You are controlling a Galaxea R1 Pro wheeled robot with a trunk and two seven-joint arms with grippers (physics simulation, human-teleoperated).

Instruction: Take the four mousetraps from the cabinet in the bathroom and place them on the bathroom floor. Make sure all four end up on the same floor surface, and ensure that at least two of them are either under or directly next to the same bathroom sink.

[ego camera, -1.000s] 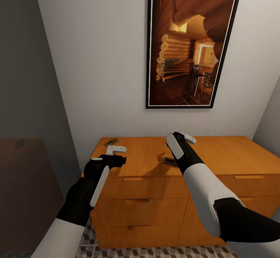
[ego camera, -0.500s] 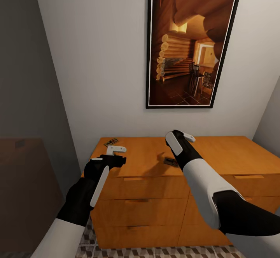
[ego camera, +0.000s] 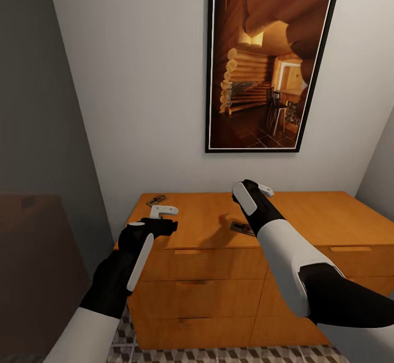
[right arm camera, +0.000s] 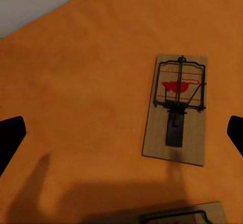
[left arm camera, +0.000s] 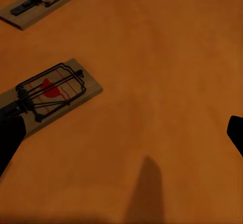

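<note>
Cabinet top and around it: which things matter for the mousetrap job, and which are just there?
Job:
- mousetrap below the right claw
- two mousetraps by the left claw
- trap edge in the right wrist view
- cabinet
- tiled floor

Just there:
- framed picture
- wall

Right arm shifted slightly: right gripper now higher and a little further back over the cabinet top than a second ago, white forearm panel drawn leftward. Mousetrap beside the forearm now more fully exposed, forearm still overlapping its right end.
</note>
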